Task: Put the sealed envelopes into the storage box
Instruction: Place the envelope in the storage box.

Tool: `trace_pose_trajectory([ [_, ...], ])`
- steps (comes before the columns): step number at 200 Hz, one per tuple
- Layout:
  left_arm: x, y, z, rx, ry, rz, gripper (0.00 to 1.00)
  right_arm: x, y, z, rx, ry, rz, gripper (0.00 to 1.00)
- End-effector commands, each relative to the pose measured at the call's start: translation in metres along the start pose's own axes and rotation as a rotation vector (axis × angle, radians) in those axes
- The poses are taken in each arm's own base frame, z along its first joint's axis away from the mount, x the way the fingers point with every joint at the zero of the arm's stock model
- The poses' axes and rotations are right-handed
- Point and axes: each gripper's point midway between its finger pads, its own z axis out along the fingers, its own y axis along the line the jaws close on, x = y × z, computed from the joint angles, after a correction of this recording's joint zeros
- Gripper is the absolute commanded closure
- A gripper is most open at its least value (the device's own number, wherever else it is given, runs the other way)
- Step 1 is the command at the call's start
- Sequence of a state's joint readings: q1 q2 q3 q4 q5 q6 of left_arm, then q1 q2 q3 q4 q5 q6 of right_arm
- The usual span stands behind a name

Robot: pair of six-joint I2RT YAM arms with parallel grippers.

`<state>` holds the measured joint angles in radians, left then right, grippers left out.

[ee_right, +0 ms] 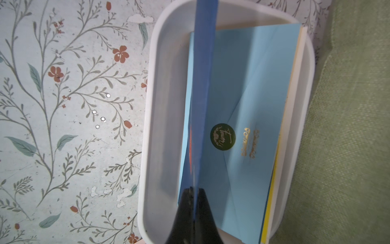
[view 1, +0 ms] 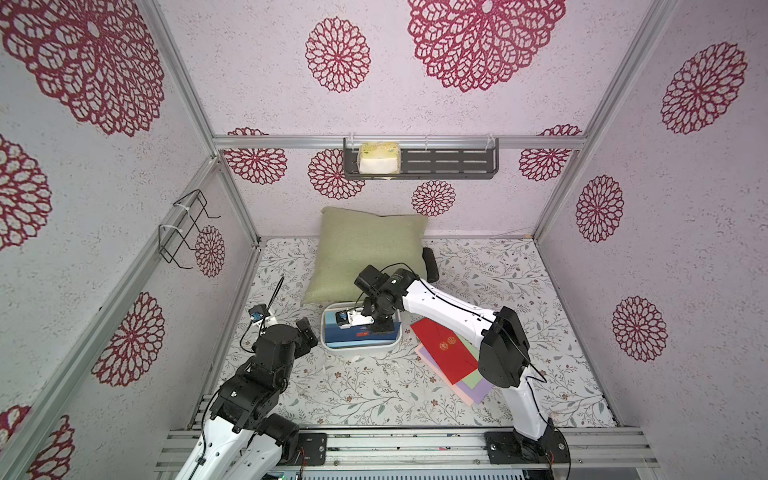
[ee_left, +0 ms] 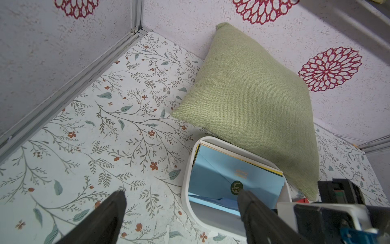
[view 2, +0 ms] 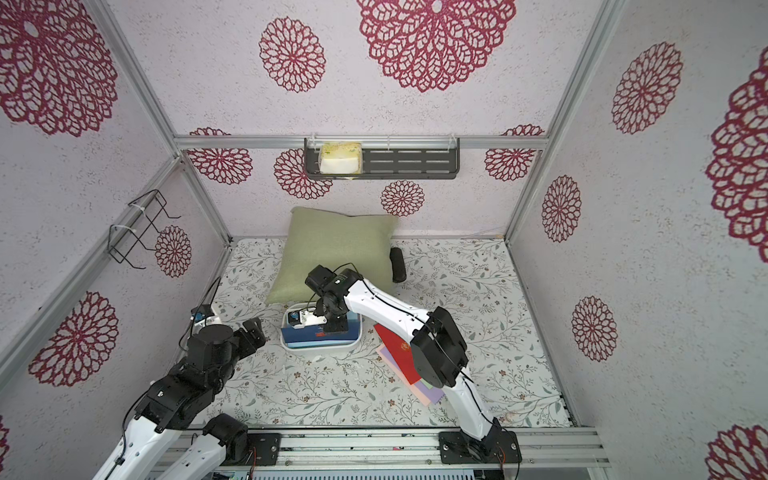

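The white storage box [view 1: 362, 350] [view 2: 320, 350] sits on the floral table in front of a pillow. A light blue envelope [ee_right: 253, 84] [ee_left: 221, 175] with a dark round seal lies on top inside it, with yellow and cream edges showing below. My right gripper [view 1: 382, 326] [ee_right: 195, 191] is over the box, shut on a navy envelope [ee_right: 203, 74] held edge-on. To the box's right, a red envelope [view 1: 444, 347] [view 2: 399, 353] tops a fanned pile of green, lilac and pink ones. My left gripper [view 1: 308, 334] [ee_left: 180, 191] is open and holds nothing, at the box's left rim.
A green pillow [view 1: 365, 249] leans on the back wall, touching the box's far side. A black cylinder [view 1: 431, 264] lies to the right of the pillow. A dark slotted shelf [view 1: 449, 164] on the back wall holds a yellow-white pack. A wire rack [view 1: 187, 228] hangs on the left wall.
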<state>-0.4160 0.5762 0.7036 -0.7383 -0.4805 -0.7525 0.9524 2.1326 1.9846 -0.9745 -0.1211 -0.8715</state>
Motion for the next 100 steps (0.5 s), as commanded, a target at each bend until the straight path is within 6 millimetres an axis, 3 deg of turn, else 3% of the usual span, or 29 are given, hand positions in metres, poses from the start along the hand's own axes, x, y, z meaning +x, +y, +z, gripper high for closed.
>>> trace_pose_trajectory([
  [1,0.001,0.002,0.000,-0.006,0.003,0.006,0.09,0.002,-0.002,-0.004,0.011,0.027,-0.019,0.90],
  [16,0.001,0.001,0.001,-0.007,0.008,0.005,0.09,0.003,-0.005,0.000,0.023,0.037,-0.007,0.85],
  [33,0.002,0.001,0.001,-0.005,0.013,0.008,0.09,0.002,-0.013,0.001,0.057,0.040,0.011,0.71],
  [54,0.004,0.001,0.002,-0.005,0.020,0.006,0.09,0.000,-0.027,0.001,0.120,0.038,0.048,0.61],
  [100,0.005,-0.005,0.001,0.029,0.032,0.005,0.09,-0.013,-0.061,-0.016,0.246,-0.060,0.180,0.50],
])
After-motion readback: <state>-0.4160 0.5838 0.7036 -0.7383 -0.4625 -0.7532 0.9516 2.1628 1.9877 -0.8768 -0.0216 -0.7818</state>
